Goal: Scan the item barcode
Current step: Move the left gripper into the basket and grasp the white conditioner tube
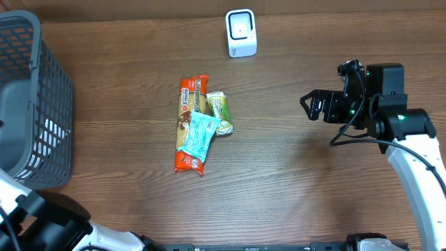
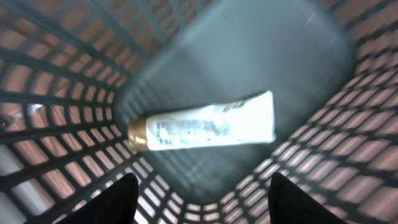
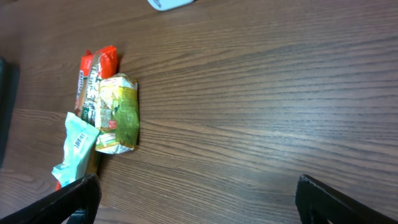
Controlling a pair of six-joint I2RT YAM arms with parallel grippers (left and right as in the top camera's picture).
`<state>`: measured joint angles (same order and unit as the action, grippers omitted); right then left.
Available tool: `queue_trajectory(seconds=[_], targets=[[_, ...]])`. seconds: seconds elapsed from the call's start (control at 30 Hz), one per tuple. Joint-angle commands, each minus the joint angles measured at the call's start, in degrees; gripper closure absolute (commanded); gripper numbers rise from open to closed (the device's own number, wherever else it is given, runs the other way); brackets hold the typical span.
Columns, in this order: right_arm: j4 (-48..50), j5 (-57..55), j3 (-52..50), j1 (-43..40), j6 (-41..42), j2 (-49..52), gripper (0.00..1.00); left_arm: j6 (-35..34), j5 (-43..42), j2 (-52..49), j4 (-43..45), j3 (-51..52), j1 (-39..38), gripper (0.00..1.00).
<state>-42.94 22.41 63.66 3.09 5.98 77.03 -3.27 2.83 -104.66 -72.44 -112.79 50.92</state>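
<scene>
At far left, a grey basket (image 1: 42, 104) holds a white tube with a gold cap (image 2: 205, 121) lying flat on its floor. The left claw (image 2: 202, 194) hangs above it, its fingers spread roughly halfway and gripping nothing. At the centre of the wooden tabletop (image 1: 313, 195), three snack packets lie in a loose, overlapping heap: an orange one (image 1: 188, 104), a pale blue one (image 1: 201, 134) across it and a green one (image 1: 220, 110) beside them. None is being handled. The white scanner (image 1: 241, 32) stands apart at the far edge. On the right, the right claw (image 1: 311, 106) hovers fully spread and empty, well clear of the heap. By appearances, the tube is dealt with, and the three packets have yet to be picked up, scanned and binned.
</scene>
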Motion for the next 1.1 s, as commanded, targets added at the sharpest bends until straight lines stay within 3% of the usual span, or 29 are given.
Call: queue_trajectory(seconds=[0.0,0.33,0.47,0.67,1.07], targets=[[0.3,-0.3,0.7,0.2,0.0,0.6,0.00,10.3,2.5,-0.2,3.7,8.2,1.2,0.41],[0.3,-0.3,0.7,0.2,0.0,0.7,0.00,29.7,2.5,-0.2,16.9,24.3,1.2,0.13],[1.1,-0.3,0.7,0.2,0.0,0.7,0.00,32.1,2.4,-0.3,23.2,27.9,1.2,0.08],[1.9,-0.3,0.7,0.2,0.0,0.7,0.00,37.2,2.0,-2.1,30.6,31.6,1.2,0.13],[1.8,-0.3,0.7,0.2,0.0,0.7,0.00,39.7,1.9,-11.2,31.7,32.0,1.1,0.14]])
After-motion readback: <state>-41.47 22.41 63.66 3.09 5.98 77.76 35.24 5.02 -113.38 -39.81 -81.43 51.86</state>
